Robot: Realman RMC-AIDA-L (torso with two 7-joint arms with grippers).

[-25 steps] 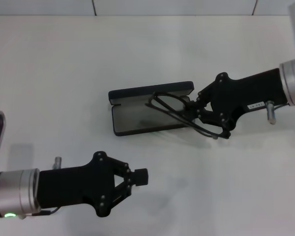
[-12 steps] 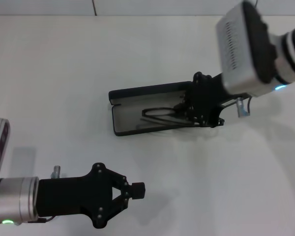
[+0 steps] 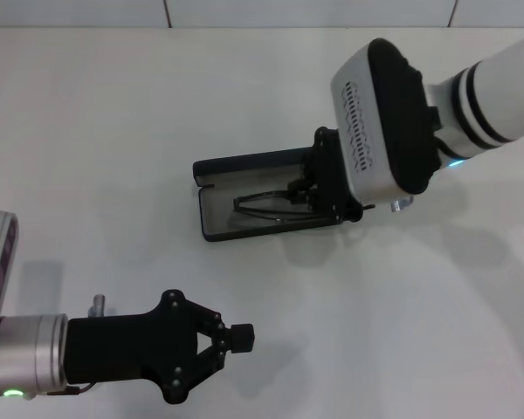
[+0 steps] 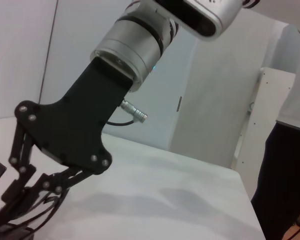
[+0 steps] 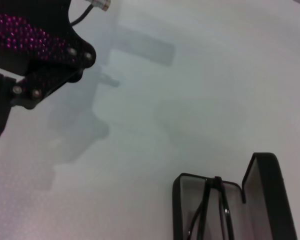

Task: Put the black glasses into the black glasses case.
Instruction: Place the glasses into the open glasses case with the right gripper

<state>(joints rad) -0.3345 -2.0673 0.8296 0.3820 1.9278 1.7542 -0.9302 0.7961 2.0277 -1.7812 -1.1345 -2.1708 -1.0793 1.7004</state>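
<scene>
Left gripper (image 3: 241, 337) low at the near left of the white table (image 3: 113, 131), well apart from the case, fingers (image 3: 244, 335) closed together on nothing, tips pointing right; same gripper seen from behind in the right wrist view (image 5: 0, 115), above its shadow on the table.

Black glasses case (image 3: 211, 188) near the table's middle, open, lid (image 3: 244, 164) raised along the far edge, grey-lined tray (image 3: 217, 209) lying flat. In the right wrist view, case (image 5: 260, 195) open likewise, lid upright beside the tray.

Black glasses (image 3: 266, 203) held just above the tray, folded, front toward the left end of the case, slim temple arms running right toward the gripper. In the right wrist view, glasses (image 5: 212, 210) above the grey lining, partly cut off by the frame edge.

Right gripper (image 3: 313, 194) over the right end of the case, reaching in from the right beneath its white wrist camera housing (image 3: 380, 118); fingers largely hidden under the housing, closed on the glasses. In the left wrist view, black linkage of the right gripper (image 4: 25, 200) above the case end, thin frame wires of the glasses (image 4: 45, 205) just beside it.
</scene>
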